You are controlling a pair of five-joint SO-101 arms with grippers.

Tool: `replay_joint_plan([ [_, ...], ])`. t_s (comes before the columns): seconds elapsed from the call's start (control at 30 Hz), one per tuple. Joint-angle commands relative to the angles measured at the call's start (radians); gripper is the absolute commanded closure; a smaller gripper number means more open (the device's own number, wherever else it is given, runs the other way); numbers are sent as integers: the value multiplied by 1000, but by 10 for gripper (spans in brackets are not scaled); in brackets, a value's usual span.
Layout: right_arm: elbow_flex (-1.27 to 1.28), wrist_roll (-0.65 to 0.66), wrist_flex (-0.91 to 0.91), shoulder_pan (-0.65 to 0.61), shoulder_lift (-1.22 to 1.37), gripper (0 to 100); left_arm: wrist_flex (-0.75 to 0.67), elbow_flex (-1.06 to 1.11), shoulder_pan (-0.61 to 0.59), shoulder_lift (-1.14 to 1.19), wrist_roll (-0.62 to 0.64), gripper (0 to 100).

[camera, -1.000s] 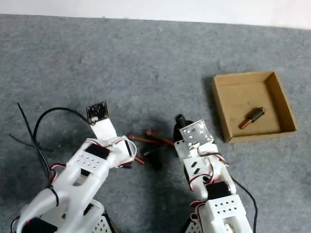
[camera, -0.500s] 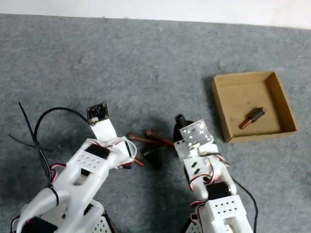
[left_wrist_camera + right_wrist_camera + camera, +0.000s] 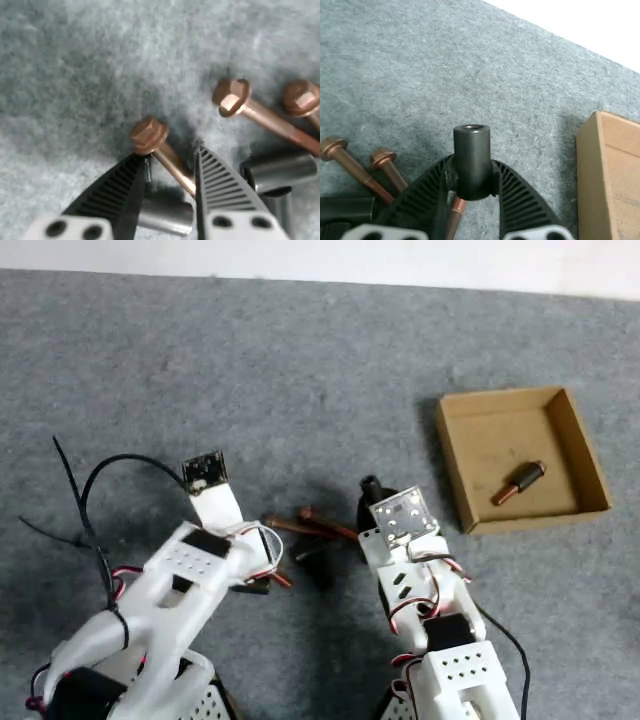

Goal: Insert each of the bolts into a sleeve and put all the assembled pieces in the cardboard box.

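Observation:
My left gripper [image 3: 170, 153] is open low over the grey felt, its fingers on either side of a copper bolt [image 3: 162, 150] whose hex head [image 3: 149, 134] pokes out past the tips. In the high view that left gripper [image 3: 262, 575] sits beside this bolt [image 3: 281, 579]. My right gripper [image 3: 471, 167] is shut on a black sleeve [image 3: 471, 157], held upright with its bore facing up; the high view shows the sleeve [image 3: 372, 490] right of the bolt pile. The cardboard box [image 3: 500, 396] at the right holds one assembled piece [image 3: 518, 482].
Two more copper bolts [image 3: 290, 526] [image 3: 328, 523] lie side by side between the arms. Loose dark sleeves [image 3: 280, 172] [image 3: 165, 215] lie close to the left fingers. The box wall [image 3: 610, 175] stands just beside the right gripper. A black cable [image 3: 90, 530] loops at the left.
The left arm has shifted slightly, its wrist and cable drifting right, and the bolt by its fingers has moved a little. The right arm and sleeve have stayed still.

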Motion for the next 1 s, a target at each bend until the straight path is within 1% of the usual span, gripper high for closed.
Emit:
replay_joint_plan([
  [0.0, 8, -8, -30, 7, -22, 994, 6, -50, -15, 84, 5, 864],
  [0.3, 8, -8, -30, 7, -22, 994, 6, -58, -44, 84, 6, 867],
  [0.37, 8, -8, -30, 7, -22, 994, 6, -58, -45, 84, 5, 910],
  [0.43, 8, -6, -30, 7, -22, 994, 6, -59, -45, 84, 3, 993],
  [0.47, 8, -6, -30, 7, -22, 994, 6, -59, -45, 84, 3, 997],
  [0.5, 8, -6, -30, 7, -22, 994, 6, -59, -45, 84, 3, 980],
  [0.57, 8, -5, -30, 7, -22, 994, 6, -59, -45, 84, 3, 996],
  [0.73, 8, -3, -30, 7, -22, 994, 6, -68, -48, 68, 2, 995],
  [0.97, 8, -3, -30, 5, -22, 994, 2, -36, -124, -101, 3, 995],
])
